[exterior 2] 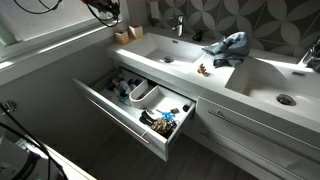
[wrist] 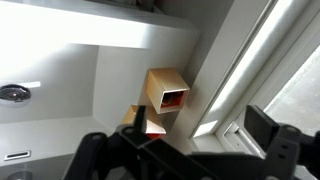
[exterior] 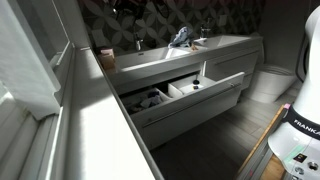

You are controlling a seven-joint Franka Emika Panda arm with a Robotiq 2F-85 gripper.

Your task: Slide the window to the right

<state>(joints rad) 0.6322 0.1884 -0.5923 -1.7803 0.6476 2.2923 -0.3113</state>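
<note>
At the bottom edge of the wrist view, the gripper point(wrist: 180, 155), spread wide, dark fingers point(wrist: 272, 140) far apart with nothing between them. On the right side of that frame, the window point(wrist: 300, 95): frosted pale glass behind slanting white frame bars, running from the top right corner down toward the lower middle. Just left of those bars, near the centre, an open-fronted wooden box point(wrist: 165, 92) with a red inside; below it a second tan piece point(wrist: 140, 120), partly hidden behind the gripper. At the left edge, a round metal drain point(wrist: 12, 93) set in a white basin point(wrist: 60, 75). In an exterior view, the window point(exterior: 25, 75) at the far left, seen at a steep angle, mostly white frame; beside it the long white ledge point(exterior: 100, 130), sloping from upper left to the bottom middle. In the upper middle, the vanity top point(exterior: 225, 48) with a faucet point(exterior: 138, 42) and a crumpled blue cloth point(exterior: 180, 38); under it, in the centre, a drawer point(exterior: 215, 85) pulled out. At the right edge, the white robot base point(exterior: 300, 115) with white lettering on a dark band. In an exterior view, the same drawer point(exterior 2: 115, 112) open at lower left, filled with small clutter; above it the white counter with the blue cloth point(exterior 2: 228, 45) at upper right, a faucet point(exterior 2: 180, 25) and the wooden box point(exterior 2: 122, 35) at the top middle. In the top left corner, a bright strip point(exterior 2: 25, 12) above the ledge point(exterior 2: 50, 52); cannot tell whether glass or frame.
</note>
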